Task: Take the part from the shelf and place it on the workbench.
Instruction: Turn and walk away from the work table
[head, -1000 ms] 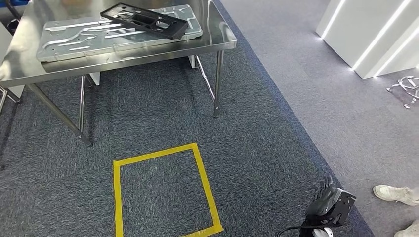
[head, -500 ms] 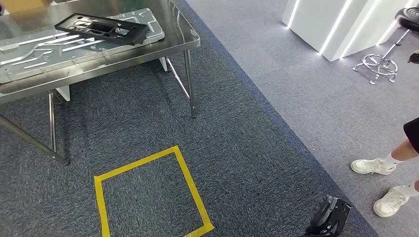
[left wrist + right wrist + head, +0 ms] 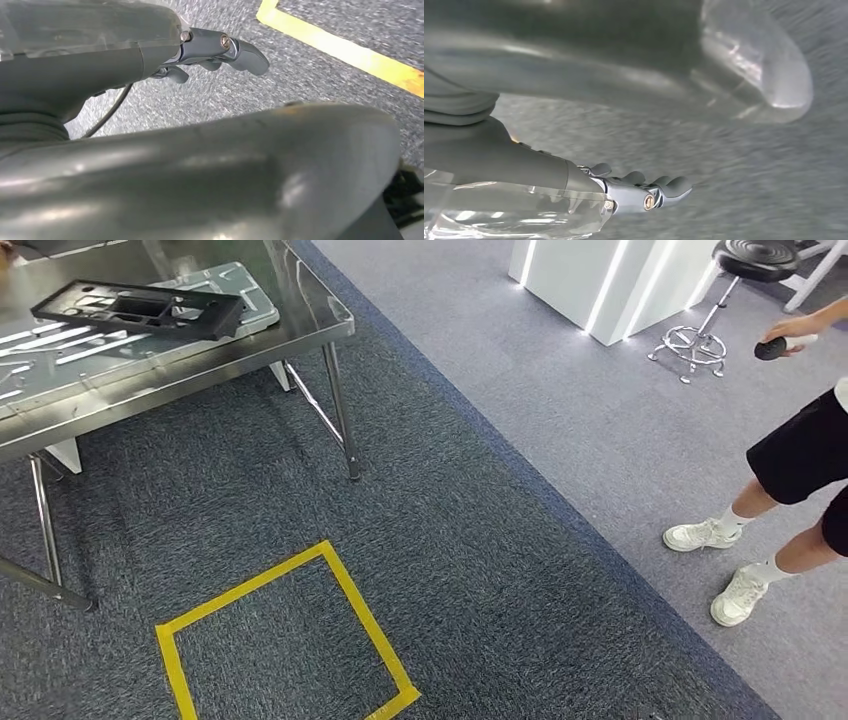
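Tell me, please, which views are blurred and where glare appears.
Right wrist view: carpet smeared by motion, bright glare on the clear plastic cover. Left wrist view: near cover soft, too close for focus. Head view: sharp, with reflections on the steel workbench.

Head view bright, even, sharp. Overhead light glares on the steel counter point(image 3: 300, 315); lit strips glow on a white block point(image 3: 600, 290). Soft shadow under the counter. Wrist views: carpet point(image 3: 749, 175) streaked with motion blur in the right one, near covers out of focus; fingers point(image 3: 245, 55) fairly sharp, specular highlights.
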Robot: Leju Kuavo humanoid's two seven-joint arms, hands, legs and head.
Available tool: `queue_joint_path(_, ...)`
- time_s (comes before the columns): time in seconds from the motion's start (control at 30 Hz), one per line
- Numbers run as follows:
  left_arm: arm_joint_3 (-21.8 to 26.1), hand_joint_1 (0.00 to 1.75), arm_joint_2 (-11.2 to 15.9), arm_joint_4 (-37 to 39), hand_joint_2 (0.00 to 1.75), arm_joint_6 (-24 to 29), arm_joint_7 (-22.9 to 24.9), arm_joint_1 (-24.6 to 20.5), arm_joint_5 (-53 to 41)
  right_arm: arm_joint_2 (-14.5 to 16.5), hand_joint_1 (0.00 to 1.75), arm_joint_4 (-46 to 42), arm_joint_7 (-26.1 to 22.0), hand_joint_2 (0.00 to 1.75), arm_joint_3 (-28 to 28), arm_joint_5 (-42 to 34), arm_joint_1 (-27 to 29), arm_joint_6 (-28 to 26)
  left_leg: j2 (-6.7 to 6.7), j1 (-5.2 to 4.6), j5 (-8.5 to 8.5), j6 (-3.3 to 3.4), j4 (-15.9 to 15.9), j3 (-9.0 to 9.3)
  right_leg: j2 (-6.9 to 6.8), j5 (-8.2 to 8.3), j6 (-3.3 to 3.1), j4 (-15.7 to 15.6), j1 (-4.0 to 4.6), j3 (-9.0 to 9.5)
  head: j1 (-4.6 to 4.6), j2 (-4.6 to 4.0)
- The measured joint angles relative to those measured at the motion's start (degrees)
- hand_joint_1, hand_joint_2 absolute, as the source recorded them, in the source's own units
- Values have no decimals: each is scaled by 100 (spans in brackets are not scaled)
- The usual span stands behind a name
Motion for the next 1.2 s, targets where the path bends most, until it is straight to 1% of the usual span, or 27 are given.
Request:
queue_joint_path(0.07, 0, 0, 5, 0, 0, -21, 10, -4, -26, 2, 0, 51, 127, 0, 25, 63, 38, -27, 99, -26, -49, -75, 16, 31, -159, 163, -47, -565, 22, 305, -12, 0)
queue_joint_path(0.1, -1, 0, 9, 0, 44, -33, 21, -8, -37, 3, 0, 76, 187, 0, 36, 91, 59, -37, 146, -37, -68, -112, 18, 48, -180, 162, -85, -652, 44, 344, -20, 0)
queue_joint_path(0.17, -5, 0, 13, 0, 131, -58, 48, -25, -53, 3, 0, 127, 328, 0, 49, 128, 119, -54, 214, -24, -102, -181, 21, 79, -70, 174, -170, -660, 62, 341, -32, 0)
queue_joint_path(0.2, -11, 0, 15, 0, 175, -69, 61, -36, -60, 2, 0, 152, 400, 0, 52, 138, 149, -58, 160, -7, -150, -213, 65, 78, -23, 184, -212, -678, 58, 349, -33, 0)
queue_joint_path(0.23, -20, 0, 16, 0, 175, -76, 72, -42, -64, 2, 0, 175, 475, 0, 59, 146, 170, -62, 61, 8, -254, -237, 197, 33, 21, 198, -254, -699, 51, 357, -35, 0)
queue_joint_path(0.3, -34, 0, 19, 0, 175, -89, 93, -37, -72, 4, 0, 212, 616, 0, 80, 168, 184, -66, -184, 27, -615, -259, 807, -225, 115, 213, -321, -718, 59, 361, -42, 0)
queue_joint_path(0.33, -39, 0, 21, 0, 175, -96, 103, -27, -75, 5, 0, 227, 685, 0, 88, 181, 185, -67, -243, 29, -800, -259, 1212, -414, 176, 215, -342, -716, 74, 355, -45, 0)
queue_joint_path(0.37, -40, 0, 24, 0, 175, -107, 115, -17, -79, 6, 0, 241, 749, 0, 95, 197, 187, -69, -268, 29, -905, -256, 1539, -573, 245, 216, -353, -714, 89, 354, -45, 0)
queue_joint_path(0.4, -43, 0, 27, 0, 175, -116, 125, -9, -85, 7, 0, 254, 811, 0, 100, 212, 194, -72, -280, 29, -899, -247, 1689, -655, 315, 216, -356, -709, 104, 356, -45, 0)
queue_joint_path(0.43, -45, 0, 32, 0, 175, -126, 136, -5, -93, 8, 0, 266, 870, 0, 106, 224, 203, -78, -290, 29, -780, -232, 1622, -639, 386, 216, -356, -702, 115, 361, -45, 0)
queue_joint_path(0.47, -48, 0, 37, 0, 175, -136, 145, -5, -102, 12, 0, 276, 927, 0, 113, 235, 209, -89, -325, 28, -573, -210, 1339, -522, 453, 215, -354, -692, 121, 366, -44, 0)
queue_joint_path(0.53, -56, 0, 50, 0, 175, -145, 164, -8, -118, 32, 0, 290, 1029, 0, 127, 250, 210, -124, -549, 30, -186, -159, 576, -205, 576, 207, -338, -652, 131, 354, -44, 0)
queue_joint_path(0.6, -72, 0, 60, 0, 175, -147, 180, -12, -128, 54, 0, 301, 1118, 0, 144, 276, 209, -161, -731, 20, -63, -121, 177, -56, 683, 211, -287, -618, 126, 312, -42, 0)
queue_joint_path(0.63, -79, 0, 65, 0, 175, -146, 184, -14, -132, 60, 0, 308, 1151, 0, 153, 294, 218, -173, -732, 10, -73, -104, 140, -45, 735, 220, -247, -616, 117, 294, -41, 0)
queue_joint_path(0.67, -85, 0, 66, 0, 175, -144, 186, -18, -135, 66, 0, 316, 1180, 0, 164, 311, 234, -181, -682, 7, -53, -76, 122, -36, 783, 236, -206, -628, 107, 283, -40, 0)
queue_joint_path(0.7, -89, 0, 68, 0, 175, -140, 189, -25, -137, 73, 0, 324, 1205, 0, 174, 321, 251, -186, -625, 9, -25, -42, 85, -18, 760, 230, -178, -617, 103, 273, -40, 0)
queue_joint_path(0.73, -91, 0, 69, 0, 175, -136, 191, -32, -138, 81, 0, 332, 1225, 0, 180, 328, 262, -191, -565, 19, 10, -3, 43, -1, 670, 172, -155, -547, 104, 235, -33, 0)
queue_joint_path(0.77, -93, 0, 69, 0, 175, -131, 192, -38, -138, 88, 0, 338, 1242, 0, 185, 332, 262, -195, -498, 27, 40, 27, 3, 8, 539, 44, -137, -364, 111, 148, -26, 0)
queue_joint_path(0.83, -95, 0, 69, 0, 175, -124, 196, -33, -136, 97, 0, 342, 1258, 0, 190, 339, 249, -196, -354, 15, 59, 56, -17, 2, 281, -337, -107, 303, 99, -165, -15, 0)
queue_joint_path(0.87, -95, 0, 69, 0, 175, -117, 197, -29, -134, 98, 0, 343, 1261, 0, 193, 343, 245, -187, -278, 8, 57, 57, -16, -4, 230, -479, -87, 647, 84, -325, -15, 0)
queue_joint_path(0.9, -94, 0, 70, 0, 175, -109, 197, -30, -130, 100, 0, 344, 1265, 0, 197, 347, 249, -173, -208, 4, 52, 55, -14, -6, 203, -521, -69, 846, 63, -413, -15, 0)
queue_joint_path(0.93, -94, 0, 71, 0, 175, -101, 196, -38, -126, 102, 0, 347, 1269, 0, 201, 351, 258, -159, -144, 4, 45, 48, -13, -5, 182, -453, -51, 834, 40, -395, -15, 0)
queue_joint_path(0.97, -94, 0, 70, 0, 175, -95, 195, -50, -122, 103, 0, 352, 1273, 0, 205, 355, 266, -145, -87, 6, 34, 34, -11, 3, 145, -298, -37, 600, 19, -261, -14, 0)
queue_joint_path(1.0, -94, 0, 70, 0, 175, -91, 194, -62, -118, 103, 0, 356, 1275, 0, 210, 363, 269, -138, -36, 7, 20, 11, -7, 17, 61, -109, -26, 217, 2, -43, -14, 0)
queue_joint_path(1.07, -94, 0, 72, 0, 175, -90, 191, -78, -110, 110, 0, 359, 1294, 0, 224, 388, 251, -124, 53, -17, -27, -58, 11, 39, -127, 114, -49, -453, 17, 326, -19, 0)
queue_joint_path(1.13, -94, 0, 74, 0, 175, -92, 187, -93, -102, 121, 0, 361, 1340, 0, 244, 415, 241, -108, 131, -40, -68, -130, 21, 65, -161, 121, -116, -638, 57, 414, -33, 0)
queue_joint_path(1.2, -93, 0, 75, 0, 175, -95, 186, -114, -85, 126, 0, 364, 1375, 0, 268, 430, 256, -107, 169, -19, -110, -196, 40, 107, -59, 128, -195, -650, 58, 411, -43, 0)
